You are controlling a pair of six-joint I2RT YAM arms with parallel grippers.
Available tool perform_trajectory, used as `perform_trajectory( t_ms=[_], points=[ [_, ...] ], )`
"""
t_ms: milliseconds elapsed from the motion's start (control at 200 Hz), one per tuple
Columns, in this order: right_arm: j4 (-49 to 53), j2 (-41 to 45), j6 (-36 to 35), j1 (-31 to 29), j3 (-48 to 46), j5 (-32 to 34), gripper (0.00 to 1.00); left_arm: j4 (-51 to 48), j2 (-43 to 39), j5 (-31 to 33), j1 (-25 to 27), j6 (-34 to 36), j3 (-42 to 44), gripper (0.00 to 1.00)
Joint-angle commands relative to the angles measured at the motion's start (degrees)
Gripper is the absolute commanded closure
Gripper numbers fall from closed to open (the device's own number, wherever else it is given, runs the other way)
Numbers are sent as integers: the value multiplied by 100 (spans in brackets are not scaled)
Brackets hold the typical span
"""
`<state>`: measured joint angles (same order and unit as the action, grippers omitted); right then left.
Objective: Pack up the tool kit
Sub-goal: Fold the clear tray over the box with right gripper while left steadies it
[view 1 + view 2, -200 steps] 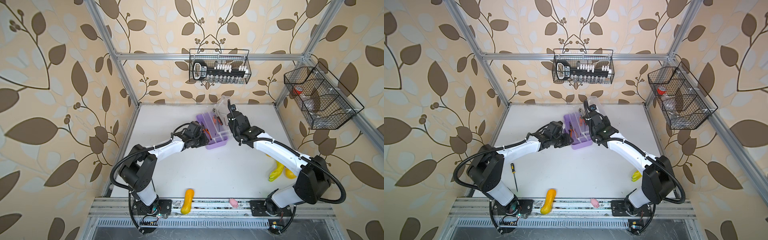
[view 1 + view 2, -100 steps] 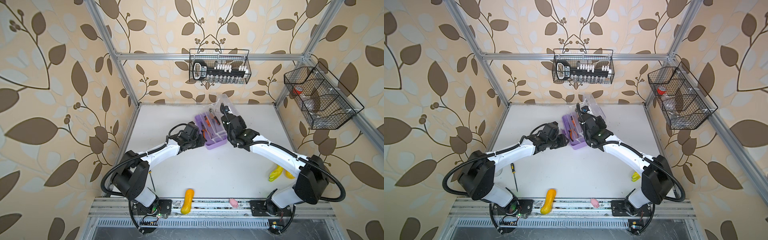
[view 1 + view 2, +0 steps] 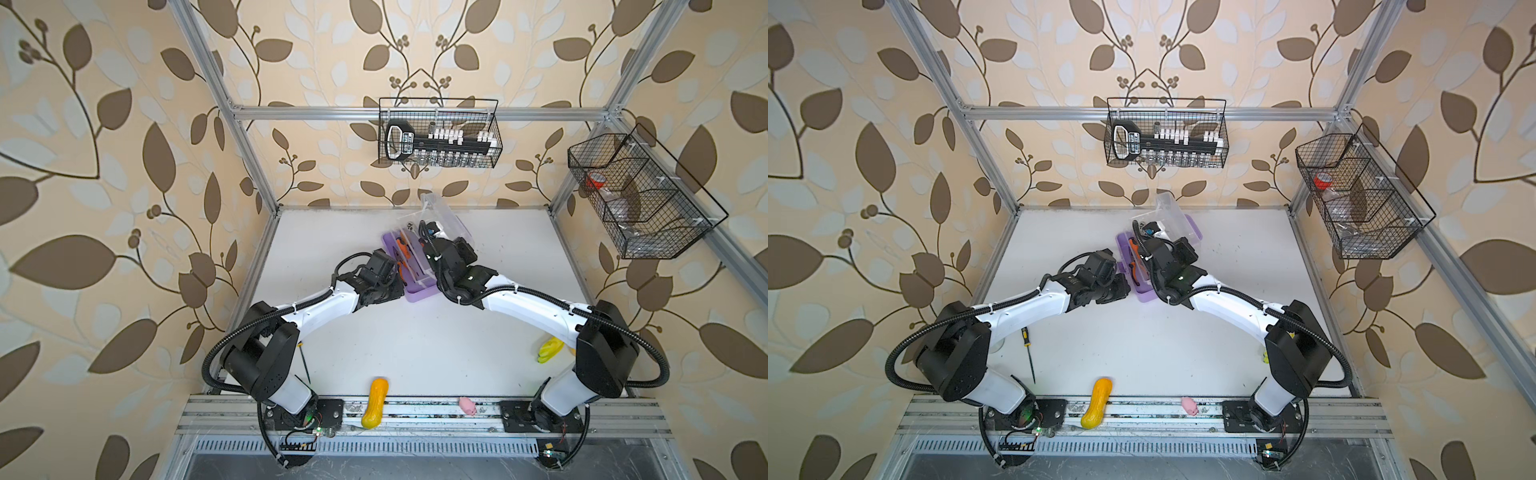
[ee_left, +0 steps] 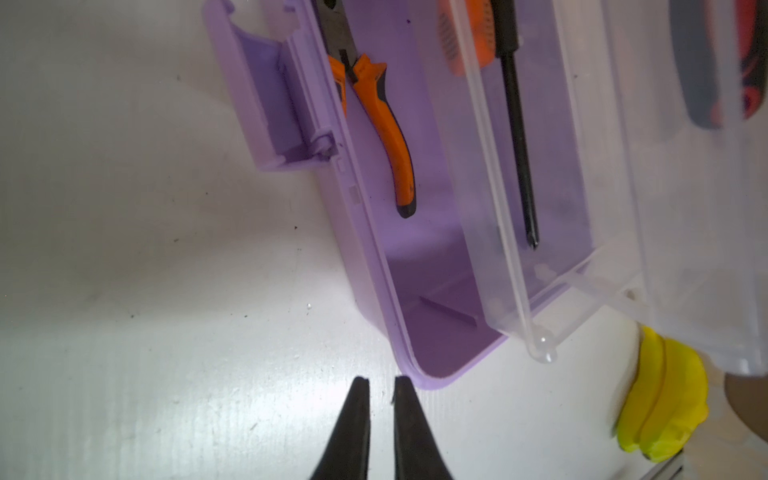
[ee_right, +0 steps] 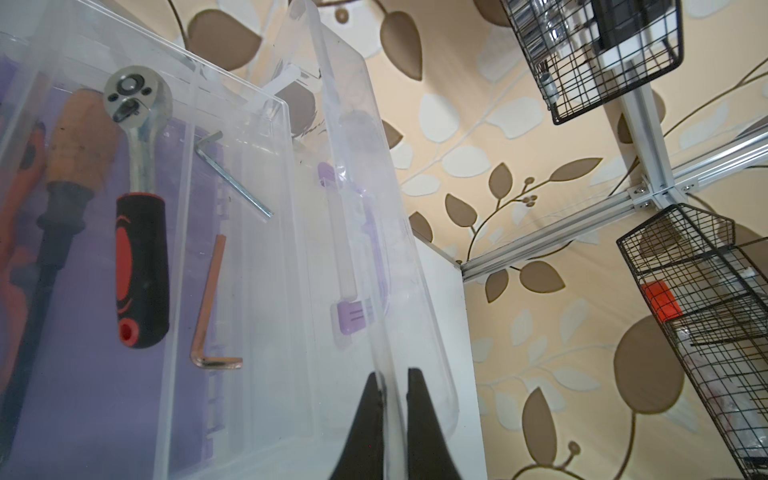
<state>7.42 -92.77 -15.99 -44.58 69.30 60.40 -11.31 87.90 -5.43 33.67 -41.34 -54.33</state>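
**Shut now: left gripper [image 4: 381, 380] — empty**

Fingers [image 4: 353, 424] together just beside a corner of the tool kit [image 4: 415, 270]; right gripper [image 5: 395, 372] clamped on the raised clear lid [image 3: 449, 218]; kit open at back-centre of table [image 3: 415, 345] — lid closing looks next.

This is a robot test booth in a lab, not a lived-in room. An aluminium frame [image 3: 415, 113] holds panels of leaf-patterned wallpaper [image 3: 104, 166] around a bare white table [image 3: 415, 345]. A left arm [image 3: 320, 309] and a right arm [image 3: 536, 309] are bolted to a metal rail [image 3: 415, 415] along the near edge. One wire basket [image 3: 439, 133] hangs on the far wall and another basket [image 3: 640, 208] on the right wall.
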Motion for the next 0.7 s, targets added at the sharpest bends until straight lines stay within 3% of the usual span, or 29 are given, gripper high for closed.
perform_trajectory(
  t_ms=[0,55,300,695],
  points=[
    [-680,23,-264,-145,-13,343,100,59,44,163,-62,39,55,96],
    [-713,-17,-334,-189,-26,387,100,58,96,210,-72,17,96,100],
    [-879,-192,-605,-371,-39,562,100,297,217,118,-270,-126,316,100],
    [-865,-385,-627,-541,-86,623,100,1135,869,-741,-520,-308,261,100]
  ],
)
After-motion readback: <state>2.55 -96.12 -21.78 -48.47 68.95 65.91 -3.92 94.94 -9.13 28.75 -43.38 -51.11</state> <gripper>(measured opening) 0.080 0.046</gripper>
